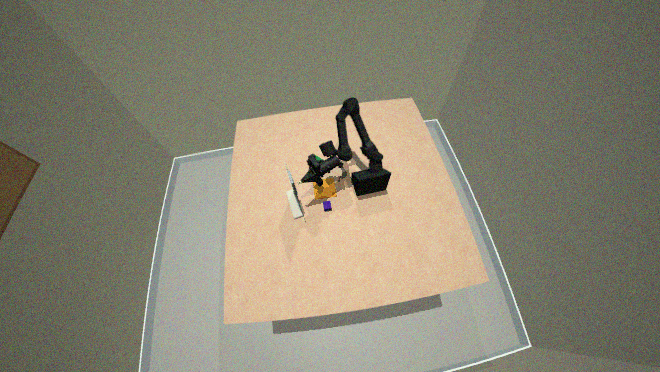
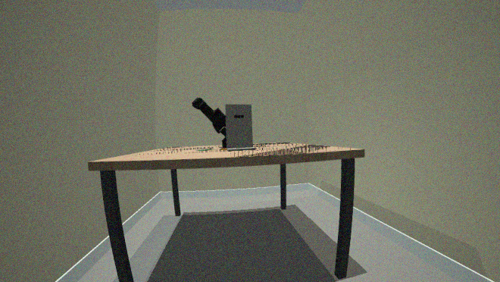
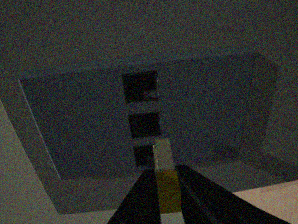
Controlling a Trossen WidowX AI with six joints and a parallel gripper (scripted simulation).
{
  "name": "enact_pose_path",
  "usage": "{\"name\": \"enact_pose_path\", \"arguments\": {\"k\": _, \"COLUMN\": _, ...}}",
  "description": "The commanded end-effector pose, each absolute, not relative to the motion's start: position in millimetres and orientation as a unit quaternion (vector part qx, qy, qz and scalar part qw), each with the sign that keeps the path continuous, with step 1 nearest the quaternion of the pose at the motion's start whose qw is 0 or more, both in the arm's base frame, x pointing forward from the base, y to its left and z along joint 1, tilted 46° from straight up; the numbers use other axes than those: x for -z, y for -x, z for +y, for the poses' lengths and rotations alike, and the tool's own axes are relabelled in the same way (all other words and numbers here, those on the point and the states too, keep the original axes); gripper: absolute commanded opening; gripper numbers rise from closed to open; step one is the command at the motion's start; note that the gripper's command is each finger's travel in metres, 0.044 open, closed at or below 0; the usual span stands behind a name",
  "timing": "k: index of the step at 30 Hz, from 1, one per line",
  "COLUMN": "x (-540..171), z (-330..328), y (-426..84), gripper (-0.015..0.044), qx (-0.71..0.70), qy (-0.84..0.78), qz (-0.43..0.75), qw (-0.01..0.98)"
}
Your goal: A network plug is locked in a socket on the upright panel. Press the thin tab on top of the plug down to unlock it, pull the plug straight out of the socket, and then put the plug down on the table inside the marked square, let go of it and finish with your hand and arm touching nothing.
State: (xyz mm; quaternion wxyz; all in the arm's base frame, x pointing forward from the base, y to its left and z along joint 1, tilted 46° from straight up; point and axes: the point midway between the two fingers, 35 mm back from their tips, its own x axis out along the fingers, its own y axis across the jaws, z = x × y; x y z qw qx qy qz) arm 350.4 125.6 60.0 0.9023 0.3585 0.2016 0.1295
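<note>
The upright grey panel (image 1: 295, 204) (image 2: 239, 133) (image 3: 90, 125) shows dark square openings in a row in the wrist view. My gripper (image 1: 303, 180) (image 3: 165, 176) is shut on the plug (image 3: 169, 191), which is pale at its front end and yellow further back. The plug's front end overlaps the edge of the lowest opening in the wrist view and looks to be in front of the panel, outside the socket; the exact gap cannot be told. The tab cannot be made out. An orange square (image 1: 327, 193) lies on the table beside the panel, partly under my hand. The panel hides my fingers in the exterior view.
A small purple block (image 1: 327, 206) stands near the orange square. A green thing (image 1: 318, 158) shows partly behind my hand. The arm's black base (image 1: 371, 183) stands on the table (image 1: 380, 245) beyond the orange square, on the side away from the panel.
</note>
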Motion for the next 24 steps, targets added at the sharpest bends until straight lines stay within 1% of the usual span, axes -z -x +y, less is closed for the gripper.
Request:
{"name": "enact_pose_path", "arguments": {"k": 1, "x": -61.7, "z": 125.7, "y": -347.6, "gripper": 0.0, "qx": -0.13, "qy": -0.359, "qz": 0.199, "qw": 0.903}}
{"name": "enact_pose_path", "arguments": {"k": 24, "x": -61.2, "z": 124.1, "y": -333.4, "gripper": 0.0, "qx": -0.13, "qy": -0.359, "qz": 0.2, "qw": 0.902}}
